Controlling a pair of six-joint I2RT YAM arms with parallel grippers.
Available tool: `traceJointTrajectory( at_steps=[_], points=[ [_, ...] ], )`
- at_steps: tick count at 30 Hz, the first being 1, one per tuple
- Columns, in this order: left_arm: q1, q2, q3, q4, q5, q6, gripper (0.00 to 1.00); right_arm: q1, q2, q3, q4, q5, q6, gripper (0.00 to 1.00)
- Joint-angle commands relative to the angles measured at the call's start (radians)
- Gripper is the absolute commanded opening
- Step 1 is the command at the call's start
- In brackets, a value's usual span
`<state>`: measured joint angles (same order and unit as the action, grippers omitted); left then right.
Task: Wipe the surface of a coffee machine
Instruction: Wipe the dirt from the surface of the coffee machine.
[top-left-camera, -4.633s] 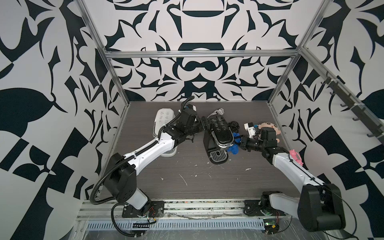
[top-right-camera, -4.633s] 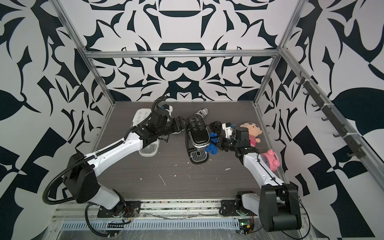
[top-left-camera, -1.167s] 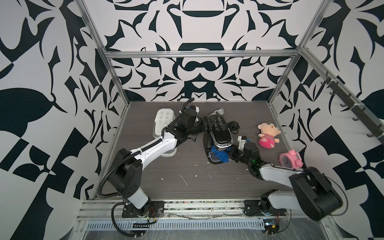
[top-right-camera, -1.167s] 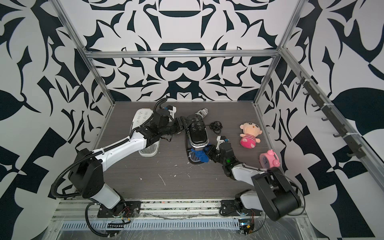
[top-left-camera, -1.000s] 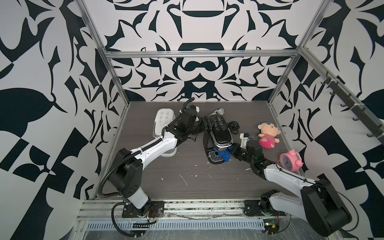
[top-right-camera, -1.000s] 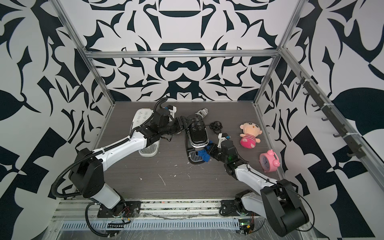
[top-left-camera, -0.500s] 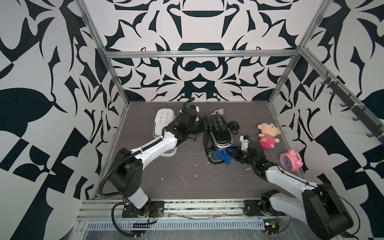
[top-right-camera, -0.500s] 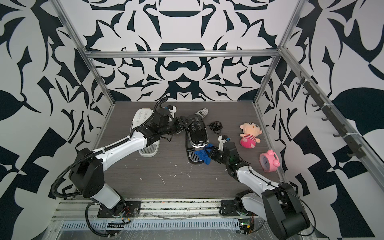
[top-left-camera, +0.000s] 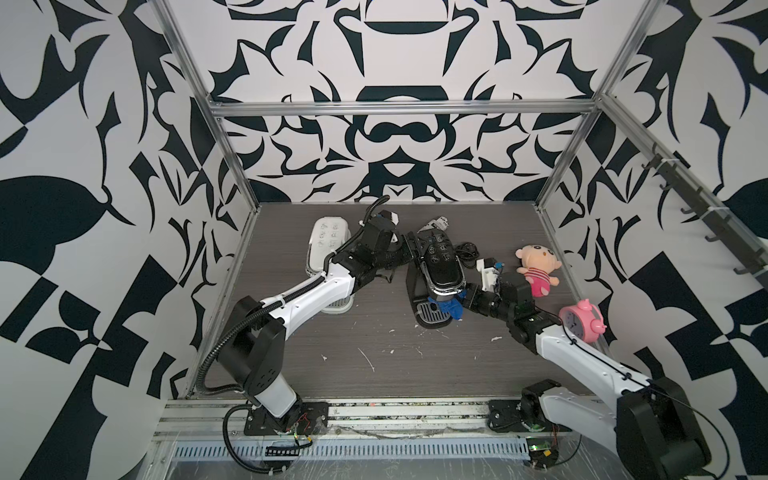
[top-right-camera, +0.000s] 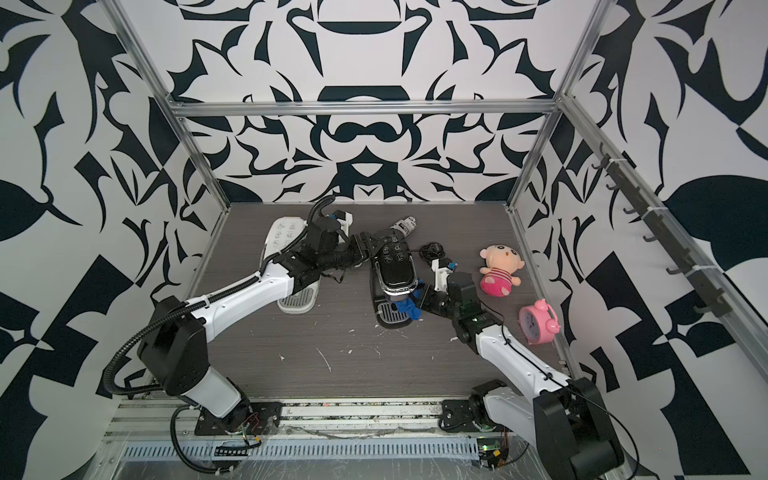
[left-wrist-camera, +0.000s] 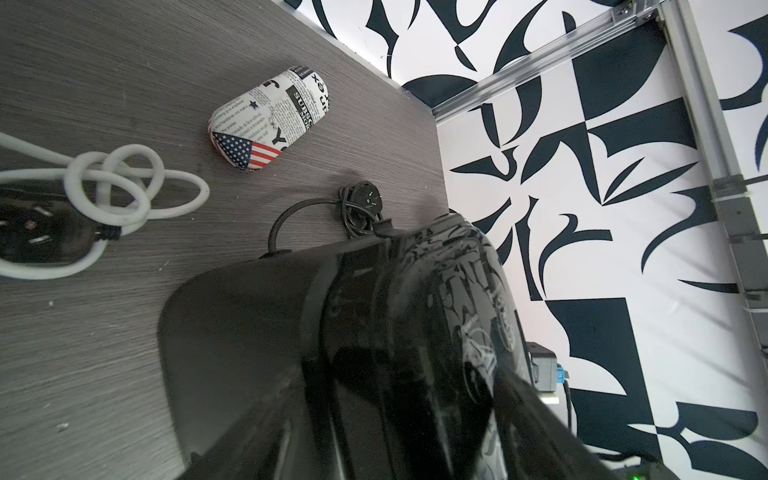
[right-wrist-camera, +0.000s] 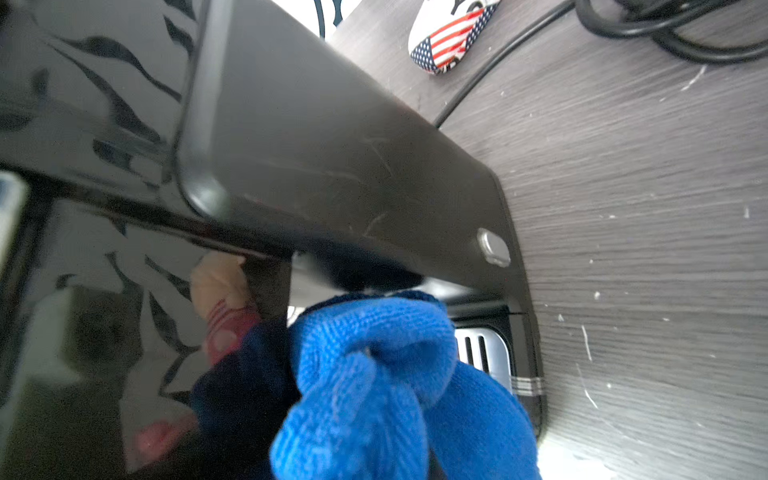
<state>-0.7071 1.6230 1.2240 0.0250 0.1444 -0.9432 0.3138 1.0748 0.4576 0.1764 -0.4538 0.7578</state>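
Two claws meet your coffee machine (top-left-camera: 440, 266), which stands mid-desk (top-left-camera: 332, 374) with its long axis running back to front and its drip tray toward the arm bases. Your right claw (top-left-camera: 464, 302) pinches the blue cloth (top-left-camera: 451, 308) against the machine's front, fingertips buried in folds. Your left claw (top-left-camera: 409, 249) spreads wide at its rear; whether it clamps, you cannot tell.

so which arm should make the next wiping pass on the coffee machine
Right: the right pincer grips the blue cloth against the coffee machine's front, over the drip tray. The left pincer looks clamped on the machine's rear, steadying it, without a cloth.
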Motion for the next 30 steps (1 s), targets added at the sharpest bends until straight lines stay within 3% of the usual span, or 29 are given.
traceJointTrajectory(
  at_steps=[1,14,30],
  points=[
    [-0.009,0.021,-0.049,-0.1,-0.02,0.005,0.74,-0.002,0.003,0.021,0.006,-0.021,-0.025,0.0],
    [-0.01,0.04,-0.06,-0.084,0.002,-0.014,0.73,0.008,0.066,-0.05,0.225,-0.052,0.103,0.0],
    [-0.009,0.033,-0.053,-0.107,-0.005,-0.003,0.72,0.011,0.015,0.021,0.109,-0.033,0.036,0.0]
  ],
)
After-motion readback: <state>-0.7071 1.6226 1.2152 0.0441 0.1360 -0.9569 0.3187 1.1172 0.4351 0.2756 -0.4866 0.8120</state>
